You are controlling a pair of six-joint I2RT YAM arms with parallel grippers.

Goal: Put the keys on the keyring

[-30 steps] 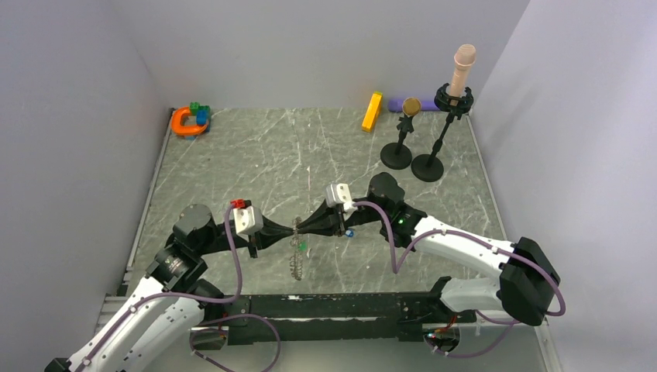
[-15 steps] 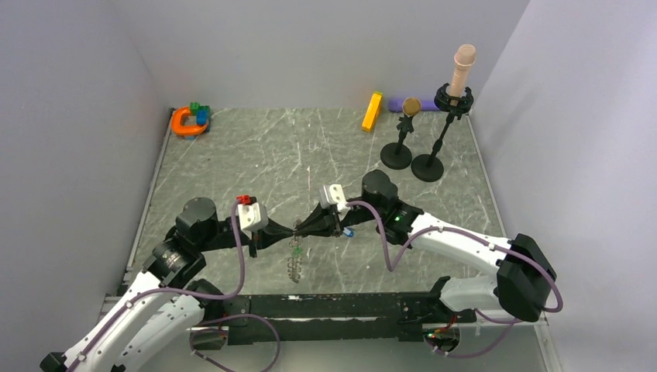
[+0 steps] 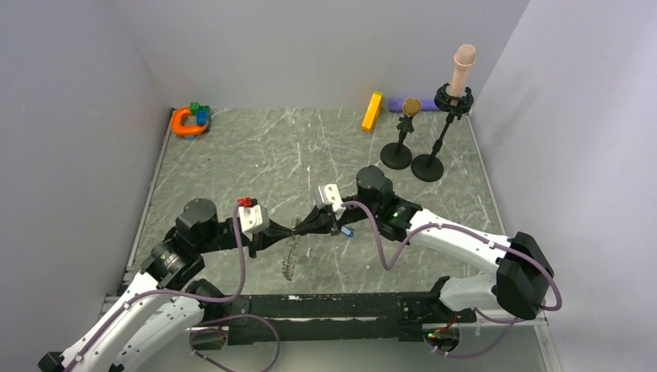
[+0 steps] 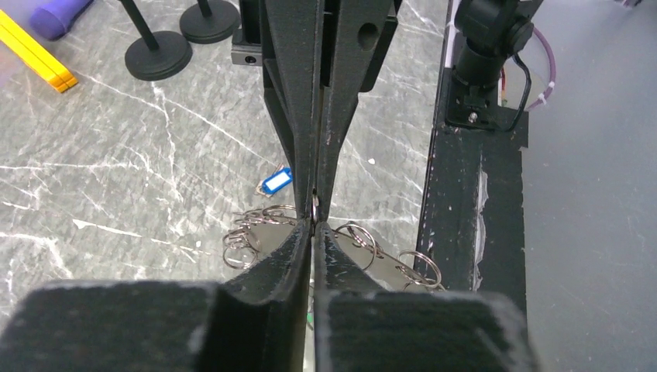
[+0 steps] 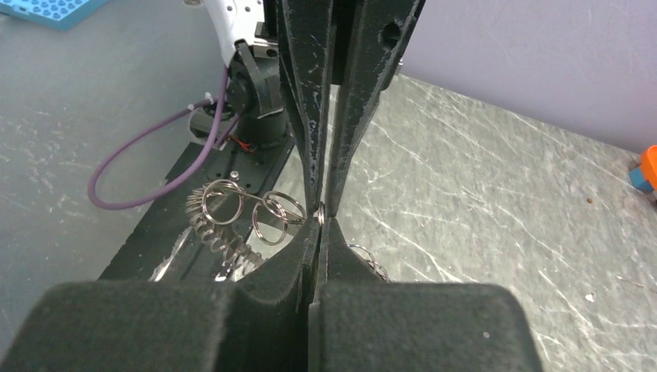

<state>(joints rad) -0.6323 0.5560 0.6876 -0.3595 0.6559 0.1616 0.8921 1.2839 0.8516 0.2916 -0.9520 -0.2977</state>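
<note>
The keyring [image 3: 290, 260] is being held over the desk [image 3: 256, 155], pinched between the closed left tool [image 4: 312, 236] and closed right tool [image 5: 320, 229], apparently being steadied for threading; the blue key [image 3: 348, 232] is judged needing pickup next.

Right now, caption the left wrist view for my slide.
The left gripper and right gripper pinch the keyring tip to tip; blue key lies beyond.

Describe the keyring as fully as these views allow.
The keyring is silvery metal, its edge lined with small looped wire rings. It hangs edge-on near the table's front middle, pinched at its top between the shut left tool and shut right tool, which meet tip to tip. Whether its lower edge touches the table is unclear.
</note>
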